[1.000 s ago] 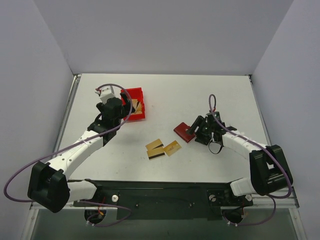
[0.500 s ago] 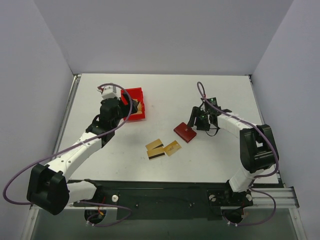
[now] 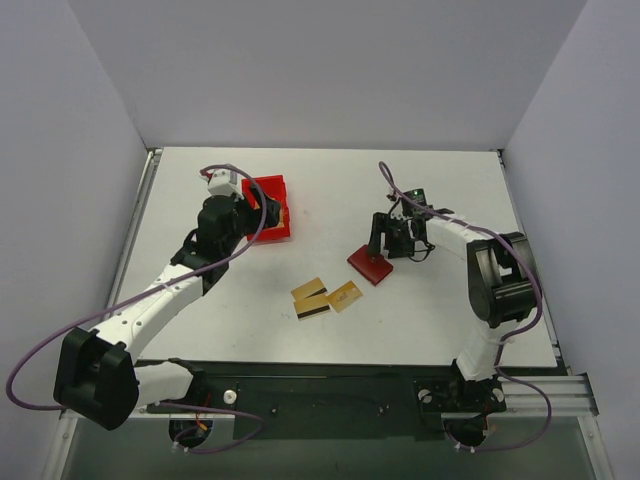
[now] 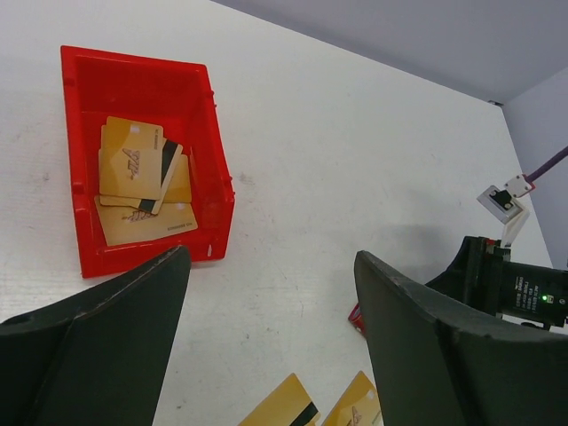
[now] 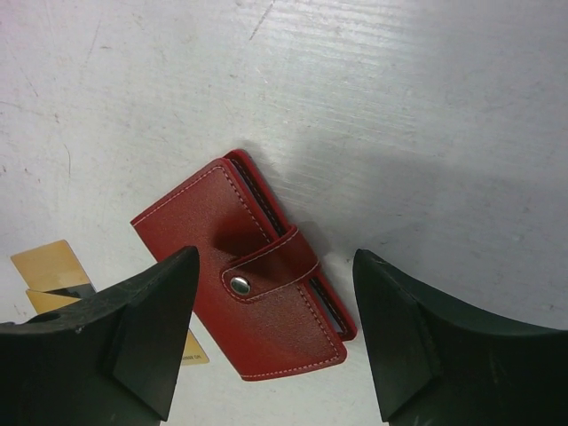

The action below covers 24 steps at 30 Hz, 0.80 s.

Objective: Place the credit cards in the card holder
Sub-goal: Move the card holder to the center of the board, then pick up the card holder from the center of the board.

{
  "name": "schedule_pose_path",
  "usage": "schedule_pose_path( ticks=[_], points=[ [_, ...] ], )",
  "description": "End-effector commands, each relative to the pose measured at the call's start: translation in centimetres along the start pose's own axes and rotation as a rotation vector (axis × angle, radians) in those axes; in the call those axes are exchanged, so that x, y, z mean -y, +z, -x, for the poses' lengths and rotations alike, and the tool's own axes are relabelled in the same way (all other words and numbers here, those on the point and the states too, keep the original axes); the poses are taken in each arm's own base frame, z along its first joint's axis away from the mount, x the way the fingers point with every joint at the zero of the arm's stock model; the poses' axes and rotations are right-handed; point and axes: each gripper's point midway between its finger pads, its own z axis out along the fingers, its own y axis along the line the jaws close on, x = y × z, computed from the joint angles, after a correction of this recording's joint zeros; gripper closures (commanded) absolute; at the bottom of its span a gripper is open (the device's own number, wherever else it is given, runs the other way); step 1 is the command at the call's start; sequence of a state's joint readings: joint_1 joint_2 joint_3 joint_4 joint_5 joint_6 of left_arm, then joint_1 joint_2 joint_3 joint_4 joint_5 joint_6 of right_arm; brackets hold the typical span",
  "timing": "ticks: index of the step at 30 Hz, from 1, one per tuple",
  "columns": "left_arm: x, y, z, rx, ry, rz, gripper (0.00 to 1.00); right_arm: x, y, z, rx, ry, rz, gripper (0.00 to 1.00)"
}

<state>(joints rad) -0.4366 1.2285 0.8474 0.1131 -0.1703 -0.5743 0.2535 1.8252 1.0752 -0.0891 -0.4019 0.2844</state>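
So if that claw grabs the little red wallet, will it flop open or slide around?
Probably not flop: the wallet lies closed, its strap snapped shut. It looks like stitched leather, so likely grippy and slightly soft rather than brittle. Lying flat on the smooth table, it may slide if nudged sideways.

Dark red card holder [image 5: 247, 286] with white stitching; gold-tan credit cards [image 4: 135, 180], some black-striped; bright red bin [image 4: 133, 75]
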Motion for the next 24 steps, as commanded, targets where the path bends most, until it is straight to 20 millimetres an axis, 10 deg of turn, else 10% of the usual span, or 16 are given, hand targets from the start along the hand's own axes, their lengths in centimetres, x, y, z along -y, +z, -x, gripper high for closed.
schedule_pose_path(
  ticks=[1,17,24],
  points=[
    [1.8,-0.5,1.7,0.047,0.008,-0.089,0.16,-0.8,0.2,-2.3,-0.097,-0.023,0.005,0.36],
    [1.8,-0.5,1.4,0.048,0.006,-0.099,0.16,-0.8,0.5,-7.9,-0.226,0.04,-0.028,0.89],
    [1.9,-0.3,1.6,0.052,0.004,-0.098,0.16,-2.0,0.1,-6.3,-0.173,0.084,0.008,1.0]
  ],
)
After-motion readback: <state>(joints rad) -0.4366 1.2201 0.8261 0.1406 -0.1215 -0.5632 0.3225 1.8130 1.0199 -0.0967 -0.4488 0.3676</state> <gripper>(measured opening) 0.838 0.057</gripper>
